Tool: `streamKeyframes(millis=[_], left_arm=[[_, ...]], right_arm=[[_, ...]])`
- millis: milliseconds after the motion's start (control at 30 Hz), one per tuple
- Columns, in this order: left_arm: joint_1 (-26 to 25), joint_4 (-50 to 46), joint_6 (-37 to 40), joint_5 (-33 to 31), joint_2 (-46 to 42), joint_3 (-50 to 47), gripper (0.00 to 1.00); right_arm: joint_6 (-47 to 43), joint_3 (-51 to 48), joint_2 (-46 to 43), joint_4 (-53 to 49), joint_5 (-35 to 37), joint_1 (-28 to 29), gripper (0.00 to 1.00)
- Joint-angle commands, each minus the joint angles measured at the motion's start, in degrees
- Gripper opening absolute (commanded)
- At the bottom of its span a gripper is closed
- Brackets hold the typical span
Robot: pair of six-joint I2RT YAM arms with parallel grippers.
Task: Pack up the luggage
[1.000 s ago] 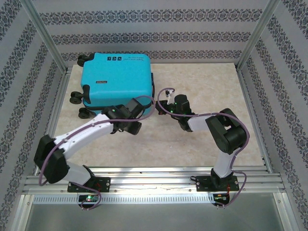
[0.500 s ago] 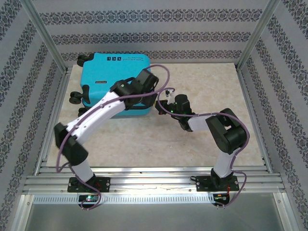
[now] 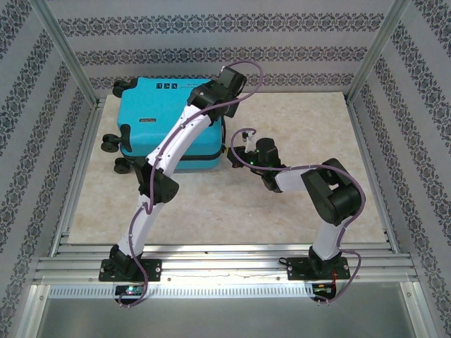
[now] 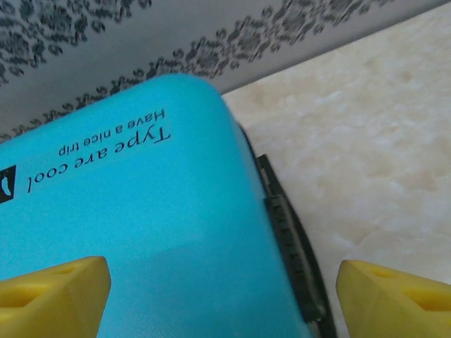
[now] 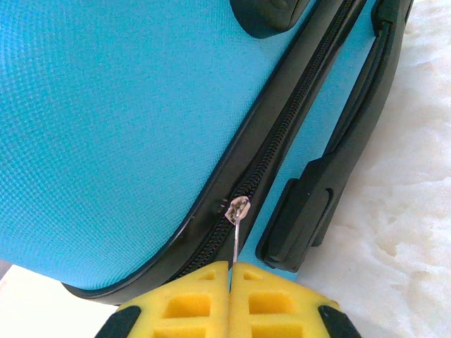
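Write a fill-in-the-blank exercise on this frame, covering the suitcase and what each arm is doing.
1. The zipper pull sits pinched in the right gripper, whose jaws are ____.
2. The left gripper hangs over a corner of the turquoise suitcase with its jaws ____.
3. Print on the suitcase shell reads "Have a nice ____".
Missing words: shut; open; trip.

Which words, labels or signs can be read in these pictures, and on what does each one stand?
"Type are cool": on the luggage, its turquoise shell, upside down in the left wrist view.
"Have a nice trip": smaller line next to it.
Black squares and dark badge on the shell: too small to read.
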Motion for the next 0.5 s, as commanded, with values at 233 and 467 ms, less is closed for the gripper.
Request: streamKeyframes(millis=[233,467], left_arm=[[2.39,1.97,-1.15,4.54,0.06,-5.96,0.79],[2.30,3.70,-2.17,6.65,0.02,-11.20,0.75]], right_arm=[[-1.45,1.48,-1.86,6.28,-3.89,0.36,0.00],[-1.80,1.66,-1.41,5.90,-3.86,0.71,0.00]])
